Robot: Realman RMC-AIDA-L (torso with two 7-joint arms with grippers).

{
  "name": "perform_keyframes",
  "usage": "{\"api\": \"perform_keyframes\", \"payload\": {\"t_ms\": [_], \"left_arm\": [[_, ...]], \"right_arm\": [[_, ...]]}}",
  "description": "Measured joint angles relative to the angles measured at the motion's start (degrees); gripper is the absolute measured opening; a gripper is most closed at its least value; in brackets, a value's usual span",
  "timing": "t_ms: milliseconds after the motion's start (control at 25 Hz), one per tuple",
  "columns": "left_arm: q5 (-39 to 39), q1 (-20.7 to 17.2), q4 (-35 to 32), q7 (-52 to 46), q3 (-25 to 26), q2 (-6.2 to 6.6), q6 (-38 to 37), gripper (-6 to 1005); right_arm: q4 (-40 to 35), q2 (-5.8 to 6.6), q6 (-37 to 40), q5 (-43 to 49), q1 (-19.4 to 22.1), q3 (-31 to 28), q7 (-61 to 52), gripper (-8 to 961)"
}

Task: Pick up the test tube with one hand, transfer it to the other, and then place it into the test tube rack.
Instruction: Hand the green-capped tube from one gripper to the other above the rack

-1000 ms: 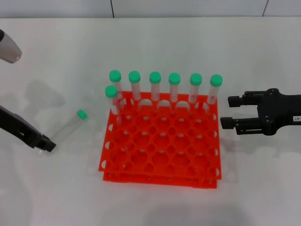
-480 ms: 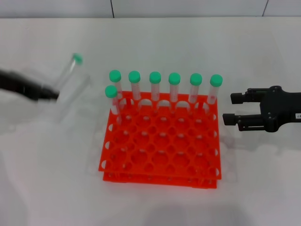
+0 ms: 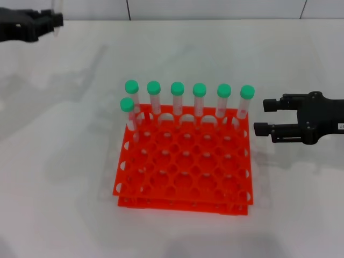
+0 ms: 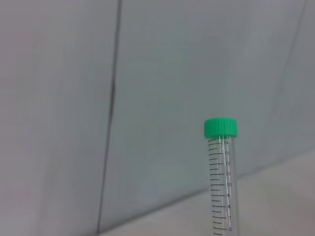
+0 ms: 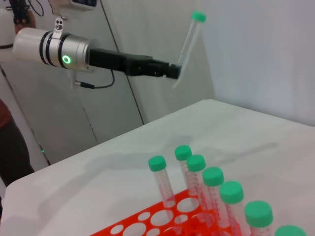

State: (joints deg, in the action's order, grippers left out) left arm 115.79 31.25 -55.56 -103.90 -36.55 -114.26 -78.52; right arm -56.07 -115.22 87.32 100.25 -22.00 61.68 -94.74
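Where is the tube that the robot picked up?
The test tube is up in the air, held by its bottom end in the left gripper, green cap upward. That is high above the table, far left of the test tube rack.

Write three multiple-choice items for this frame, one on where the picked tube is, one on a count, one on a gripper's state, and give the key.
1. Where is the test tube being handled?
A. Lying on the table beside the rack
B. Held off the table by the left gripper
C. Standing in the rack's front row

2. How many green-capped tubes stand in the test tube rack?
A. Five
B. Seven
C. Nine

3. What is the right gripper doing?
A. Open and empty, beside the rack's right edge
B. Shut on a tube
C. Pressing down into the rack

Key: 1 B, since the right wrist view shows the tube gripped by its lower end, raised and tilted, cap uppermost. 2 B, since the head view shows six in the back row and one just in front at the left. 3 A, since its fingers stand apart with nothing between them.
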Motion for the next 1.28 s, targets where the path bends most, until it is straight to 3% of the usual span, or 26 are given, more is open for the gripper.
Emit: {"api": "perform_keyframes", "payload": {"t_ms": [160,480,680,1280], "left_arm": [[-4.1,0.4,2.4,0.3,0.3,0.13,1.4,196],[-8.8,0.3,2.5,2.7,-1.8,-2.23,0.8,196],[-11.8,0.7,5.2,10.2,-5.5,-3.34,-1.7,196],[-17.4,3.8,16.7,25.9,-7.2,-3.96,-5.6,196]], "right_arm": [[0.0,0.0,-0.1,0.0,-0.1,-0.1,0.0,714],[-0.2,0.0,-0.1,-0.1,-0.4,-0.7,0.0,713],[-0.4,0.0,-0.1,-1.4,-0.5,-0.7,0.0,714],[-4.3,0.22,0.4,-4.6,-2.8,-1.1,-0.8,713]]}}
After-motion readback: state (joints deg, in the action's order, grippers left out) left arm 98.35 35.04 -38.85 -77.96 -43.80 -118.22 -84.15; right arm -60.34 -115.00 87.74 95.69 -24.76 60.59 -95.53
